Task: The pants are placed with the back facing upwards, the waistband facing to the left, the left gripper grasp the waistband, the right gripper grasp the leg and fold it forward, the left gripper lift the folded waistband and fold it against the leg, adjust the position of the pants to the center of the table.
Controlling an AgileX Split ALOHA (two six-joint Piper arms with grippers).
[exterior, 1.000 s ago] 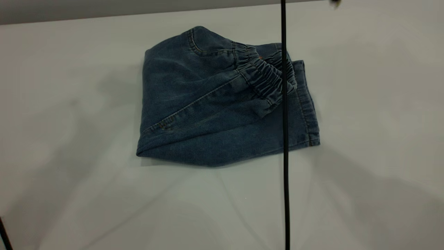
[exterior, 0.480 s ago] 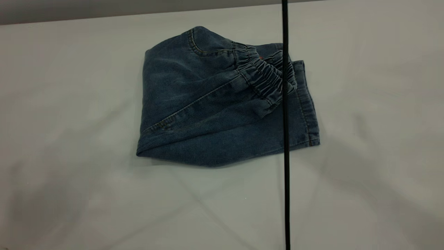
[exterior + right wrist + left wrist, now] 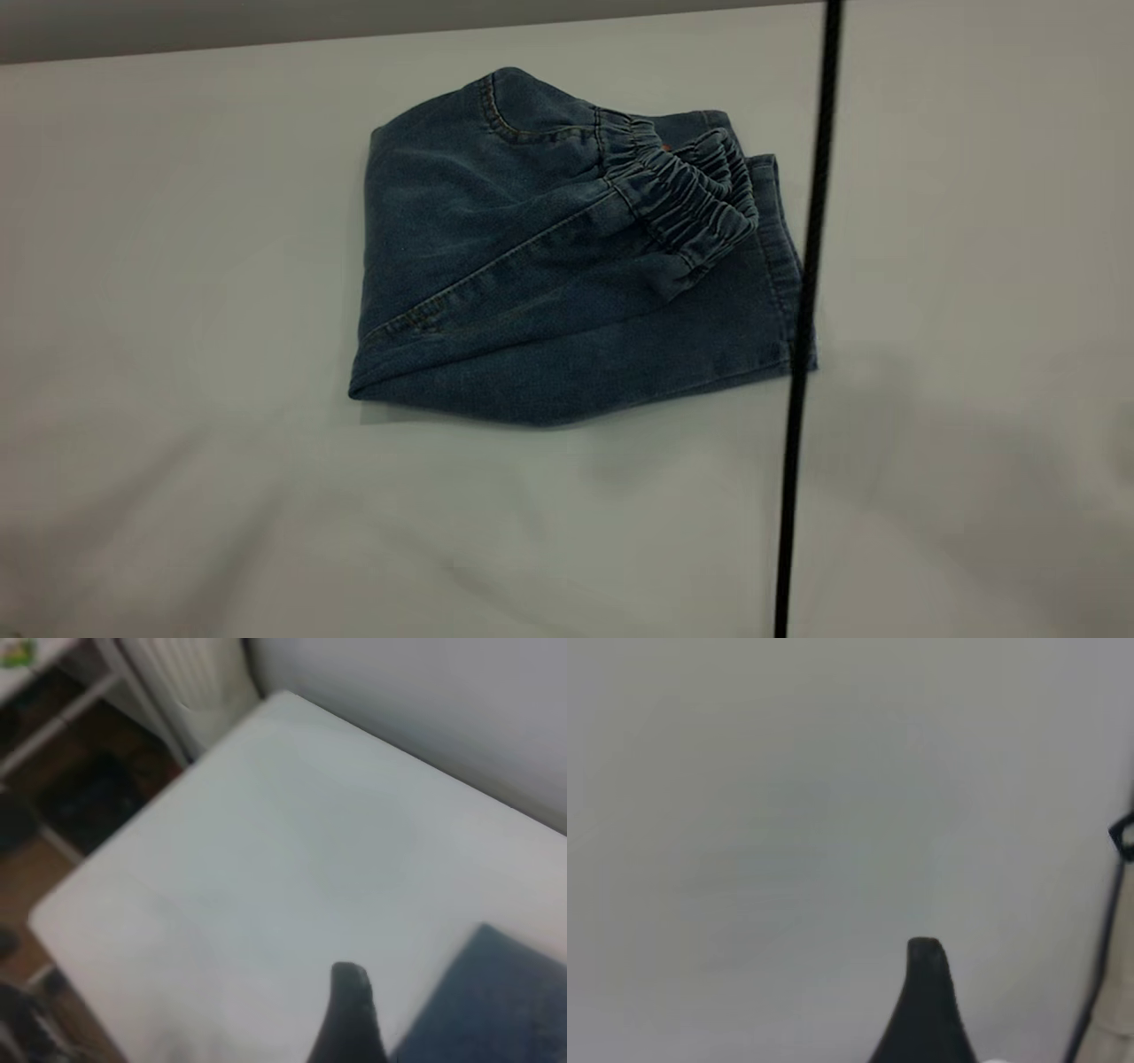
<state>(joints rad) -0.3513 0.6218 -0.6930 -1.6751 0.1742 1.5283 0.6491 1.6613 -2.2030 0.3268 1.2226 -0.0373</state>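
The pants (image 3: 532,266) lie folded into a compact blue denim bundle on the table (image 3: 177,354), a little behind its middle. The gathered waistband (image 3: 687,199) rests on top, turned toward the right, above the stitched hem of the leg (image 3: 784,266). Neither gripper shows in the exterior view. In the left wrist view a black part of my left gripper (image 3: 926,992) shows against a pale wall, with no pants in sight. In the right wrist view my right gripper (image 3: 350,1010) hovers over the table beside a corner of the pants (image 3: 496,1001), apart from the cloth.
A thin black cable (image 3: 806,310) hangs in front of the camera, crossing the pants' right hem. The right wrist view shows a table corner (image 3: 283,695) with floor and furniture beyond it. A wall borders the table's far edge (image 3: 354,31).
The black cable has swung to the right, from over the waistband to the pants' right hem, and now slants. Shadows on the table have shifted. The pants have not moved.
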